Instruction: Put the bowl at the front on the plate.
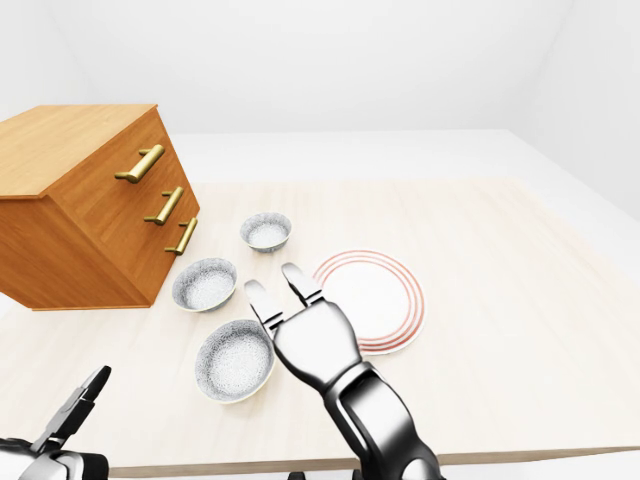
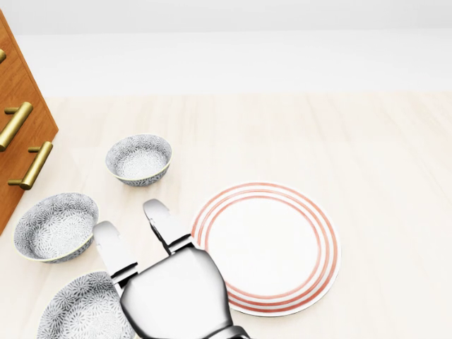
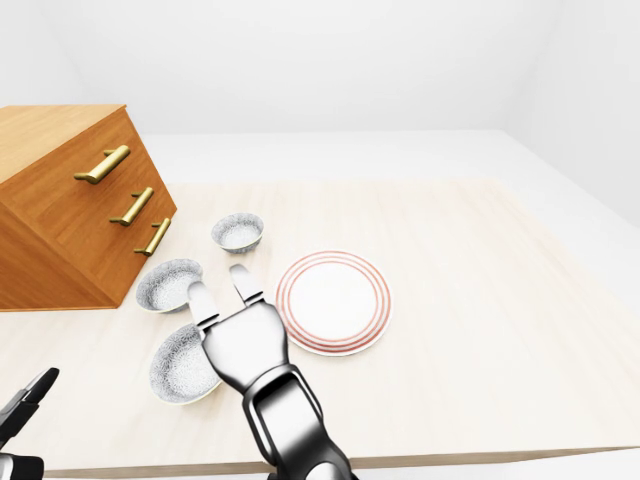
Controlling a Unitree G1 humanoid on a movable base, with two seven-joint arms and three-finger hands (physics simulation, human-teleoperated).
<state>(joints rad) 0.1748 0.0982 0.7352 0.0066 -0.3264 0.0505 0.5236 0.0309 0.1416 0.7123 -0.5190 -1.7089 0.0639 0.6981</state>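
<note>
Grey speckled ceramic bowl (image 1: 234, 360) nearest the pale wooden table's (image 1: 500, 300) robot-side edge; silver right hand (image 1: 315, 340), fingers (image 2: 161, 220) extended and empty, aligned beside it, apparently for grasping.

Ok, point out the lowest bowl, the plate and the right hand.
lowest bowl (image 1: 232, 360): left-eye view, its inside.
plate (image 1: 378, 296): left-eye view, bare middle.
right hand (image 1: 316, 345): left-eye view, back of palm.

Our head view looks steeply down from close above the pale wooden worktop (image 2: 381, 141), clipping the brown wooden drawer chest (image 2: 21, 85) at its left edge. Our two eye views face the same way from farther back, at a shallower slant, the right-eye shifted rightward. All three share the white red-ringed plate (image 2: 272, 247) and the grey patterned bowls (image 1: 205, 284).
</note>
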